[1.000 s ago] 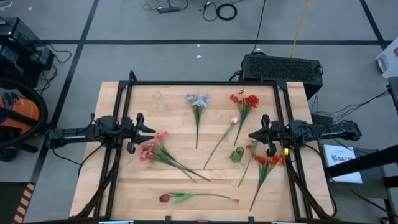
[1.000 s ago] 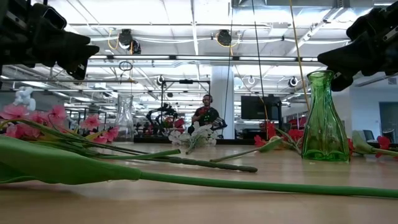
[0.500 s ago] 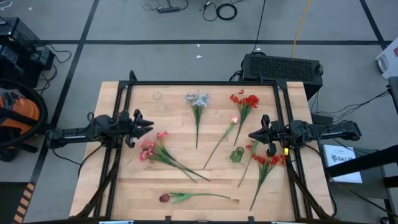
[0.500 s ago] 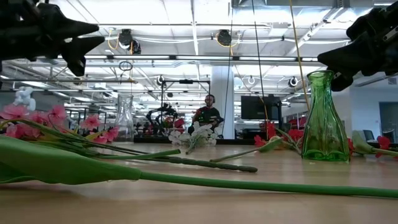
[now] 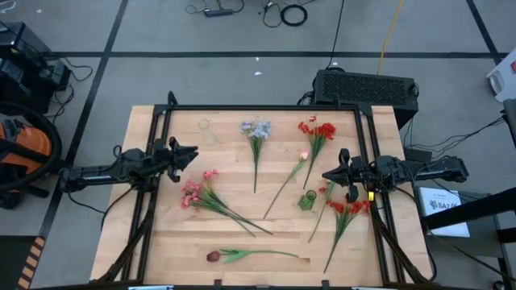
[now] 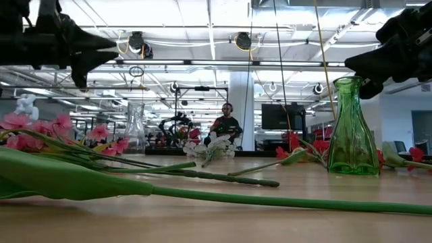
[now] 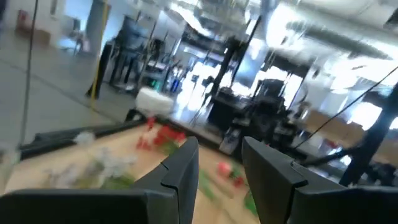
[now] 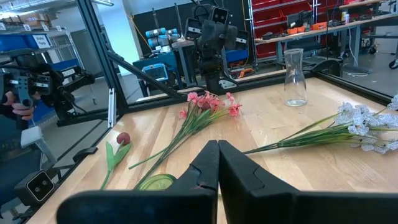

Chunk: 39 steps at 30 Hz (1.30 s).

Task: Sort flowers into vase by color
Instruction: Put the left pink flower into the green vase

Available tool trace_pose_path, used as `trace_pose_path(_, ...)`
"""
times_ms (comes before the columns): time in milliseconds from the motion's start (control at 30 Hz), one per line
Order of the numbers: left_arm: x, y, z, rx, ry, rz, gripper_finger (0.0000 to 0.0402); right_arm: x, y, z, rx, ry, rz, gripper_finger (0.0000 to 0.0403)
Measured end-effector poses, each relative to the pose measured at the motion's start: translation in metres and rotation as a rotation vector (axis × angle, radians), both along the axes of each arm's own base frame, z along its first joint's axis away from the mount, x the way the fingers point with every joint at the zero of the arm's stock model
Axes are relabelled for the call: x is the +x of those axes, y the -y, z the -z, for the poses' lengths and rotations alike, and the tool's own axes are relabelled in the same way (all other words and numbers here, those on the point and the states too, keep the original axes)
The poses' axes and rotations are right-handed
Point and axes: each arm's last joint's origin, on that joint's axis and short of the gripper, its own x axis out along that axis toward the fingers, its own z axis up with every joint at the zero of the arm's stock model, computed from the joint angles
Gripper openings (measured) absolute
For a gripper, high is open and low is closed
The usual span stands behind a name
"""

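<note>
Flowers lie flat on the wooden table: pink blossoms [image 5: 197, 191], a pale grey-blue bunch [image 5: 256, 129], a red cluster [image 5: 316, 129], a pink bud [image 5: 304, 156], another red cluster [image 5: 348, 208] and a dark red tulip [image 5: 213, 256]. A green vase [image 5: 306, 200] stands upright right of centre. A clear vase [image 5: 203, 125] stands at the far left. My left gripper [image 5: 192, 153] hovers open above the table's left side, beyond the pink blossoms. My right gripper [image 5: 326, 174] hangs shut at the right, near the green vase [image 6: 351, 128].
A black metal frame [image 5: 258, 107] borders the table. A black box [image 5: 367, 87] sits behind the far right corner. In the low view a person [image 6: 226, 125] sits in the room beyond the table. Bare wood lies in the table's middle [image 5: 242, 173].
My left gripper has swung its fingers toward the table's far edge, rolled about its own line and tipped up from pointing slightly down to about level. It stays open. The flowers and vases have not moved.
</note>
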Motion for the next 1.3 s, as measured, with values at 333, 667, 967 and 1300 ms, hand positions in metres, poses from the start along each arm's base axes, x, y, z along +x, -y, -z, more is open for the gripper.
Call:
trace_pose_path(333, 0.010, 0.008, -0.001, -0.007, -0.261, 0.043, 0.0130, 0.000, 0.000, 0.000, 0.000, 0.001, 0.000, 0.0000)
trace_pose_path(667, 0.038, 0.014, -0.020, -0.058, -0.466, -0.091, 0.0130, 0.000, 0.000, 0.000, 0.000, 0.001, 0.000, 0.0000)
trace_pose_path(967, 0.085, 0.025, -0.057, -0.067, -0.649, -0.105, 0.0130, 0.000, 0.000, 0.000, 0.000, 0.001, 0.000, 0.0000)
trace_pose_path(1300, 0.182, 0.049, -0.089, -0.014, -0.775, -0.117, 0.0130, 0.000, 0.000, 0.000, 0.000, 0.001, 0.000, 0.0000)
